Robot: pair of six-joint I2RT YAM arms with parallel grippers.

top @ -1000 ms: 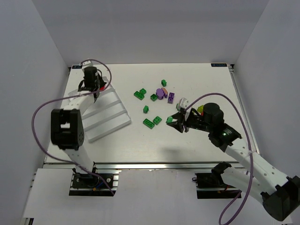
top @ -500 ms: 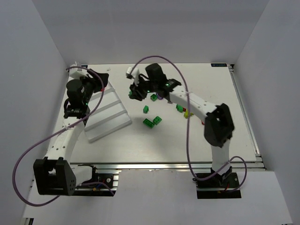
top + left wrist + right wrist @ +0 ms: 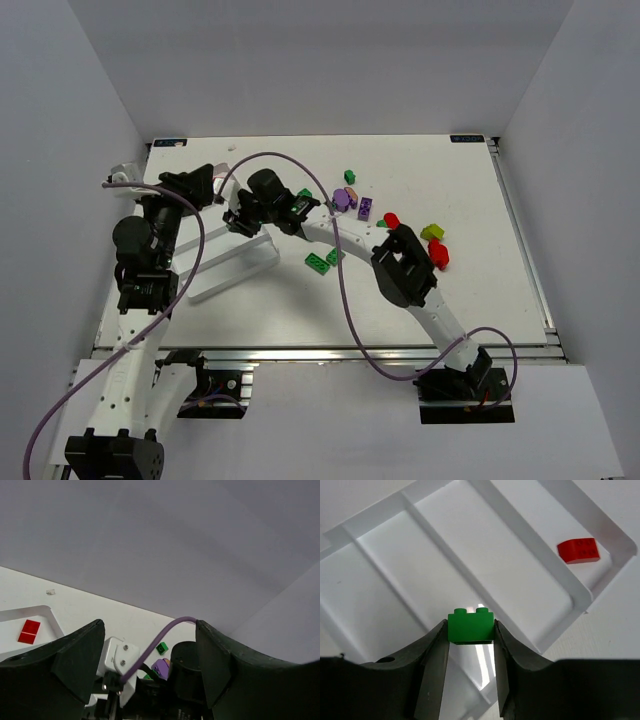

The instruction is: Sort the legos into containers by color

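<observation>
My right end effector (image 3: 470,630) is clamped on a small green two-stud plastic brick (image 3: 470,626), one finger on each side face. It holds the brick over the white rectangular plastic tray (image 3: 520,575), which is divided by ridges into long compartments. The brick does not touch the tray. A small red plastic brick (image 3: 577,550) lies in the outermost compartment, close to its end wall and well apart from the green one.

My left end effector (image 3: 149,630) stands wide, with nothing between its fingers. It is raised beside the tray's far left end.

From above, the tray sits on the left of the white table (image 3: 480,290). My right arm reaches across to it from the right. The loose pieces lie to the right of the tray:
- two flat green bricks (image 3: 318,263) near the middle
- a small green brick (image 3: 349,176) farther back
- purple bricks (image 3: 343,199) just near of it
- a yellow-green brick (image 3: 432,232) and a red rounded brick (image 3: 438,253) farthest right
</observation>
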